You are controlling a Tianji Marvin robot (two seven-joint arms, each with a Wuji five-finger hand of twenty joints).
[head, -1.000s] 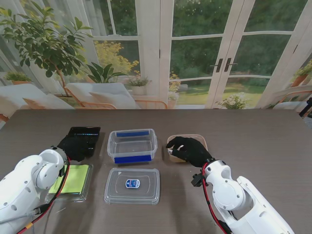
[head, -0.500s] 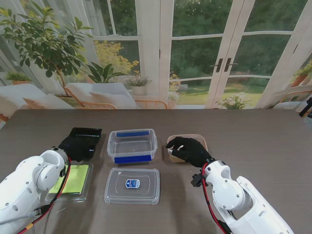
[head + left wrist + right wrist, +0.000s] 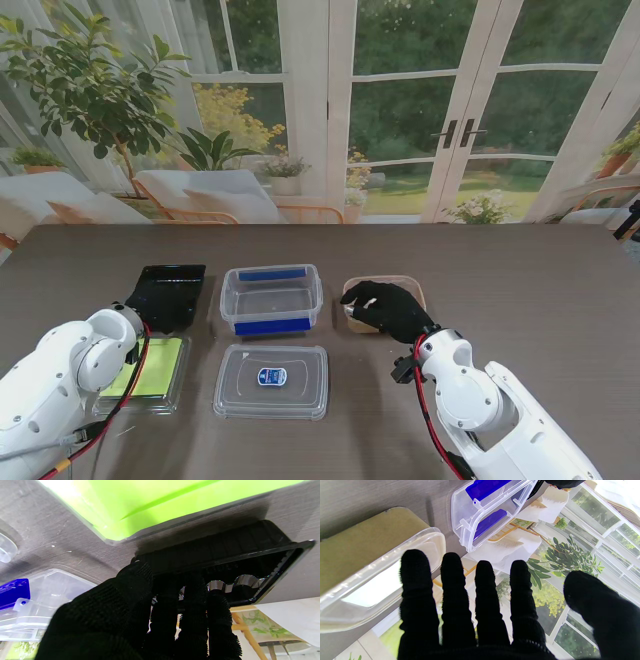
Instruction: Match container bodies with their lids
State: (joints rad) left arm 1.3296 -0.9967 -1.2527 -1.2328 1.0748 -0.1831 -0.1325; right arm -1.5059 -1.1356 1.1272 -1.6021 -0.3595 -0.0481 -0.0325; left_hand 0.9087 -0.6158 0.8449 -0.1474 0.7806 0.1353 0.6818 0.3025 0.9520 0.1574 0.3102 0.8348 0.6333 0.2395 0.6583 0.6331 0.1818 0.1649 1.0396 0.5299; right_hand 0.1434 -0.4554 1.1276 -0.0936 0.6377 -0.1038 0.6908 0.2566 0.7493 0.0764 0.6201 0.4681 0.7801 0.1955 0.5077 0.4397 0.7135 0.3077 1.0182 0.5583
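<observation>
Left wrist view: my left hand (image 3: 155, 620) has its fingers (image 3: 215, 615) curled into the black tray (image 3: 225, 555), thumb on the outer wall, so it is pinching the tray's near rim. The tray looks tilted, its gripped edge raised off the wood, probably so it can be carried to a lid. Just beside it lies the green-bottomed container (image 3: 150, 507) under a clear cover, at the table's (image 3: 520, 270) left near corner; I judge that one already paired.

Stand view, working outward: black tray (image 3: 168, 292) sits left of centre, my left hand (image 3: 140, 305) hard to make out against it, black on black. The clear box with blue latches (image 3: 272, 298) stands open mid-table, and its flat clear lid (image 3: 271, 380) lies nearer to me, apart from it, label up, not yet fitted.

Right wrist view: my right hand (image 3: 480, 610) is spread, fingers apart, holding nothing. It hovers over the clear rounded lid (image 3: 377, 585) resting on the tan container (image 3: 362, 547), likely to press or seat it. Whether the fingertips touch the lid I cannot tell. In the stand view this right hand (image 3: 388, 308) covers most of the tan container (image 3: 412, 290), right of the latched box.
</observation>
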